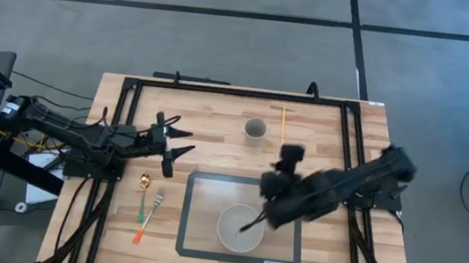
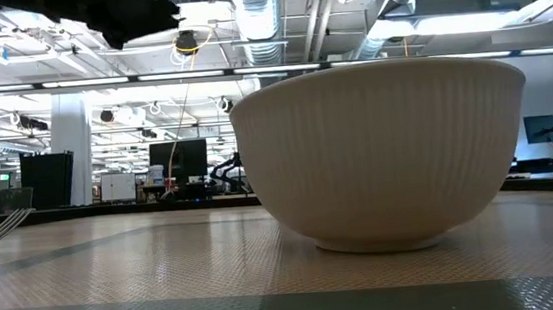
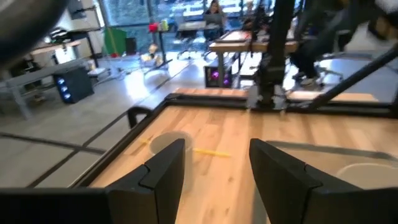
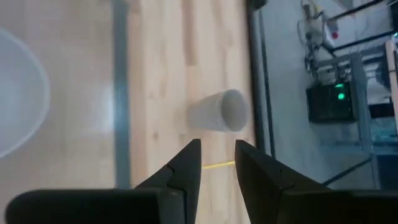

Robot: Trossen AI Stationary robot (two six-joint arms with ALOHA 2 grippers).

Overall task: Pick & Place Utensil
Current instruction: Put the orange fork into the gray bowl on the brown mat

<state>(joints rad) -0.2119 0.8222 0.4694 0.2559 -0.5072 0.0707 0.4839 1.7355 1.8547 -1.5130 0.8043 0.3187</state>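
Observation:
A white ribbed bowl point(image 1: 236, 233) point(image 2: 386, 145) stands on a grey mat point(image 1: 201, 190). A thin dark part of my right gripper slants above the bowl. A gold spoon with a green handle point(image 1: 142, 194) and a fork with an orange handle point(image 1: 149, 217) lie on the wood left of the mat. My right gripper point(image 1: 282, 168) point(image 4: 217, 149) hovers over the mat's far right part, pointing left and slantingly down, fingers a little apart and empty. My left gripper point(image 1: 187, 142) point(image 3: 217, 155) is open and empty, above the wood beyond the spoon.
A small white cup point(image 1: 255, 129) point(image 4: 217, 112) stands near the far edge, with a thin yellow stick point(image 1: 284, 124) point(image 4: 217, 165) lying beside it. A black frame point(image 1: 133, 85) runs around the tabletop. Bare wood lies between the mat and the cup.

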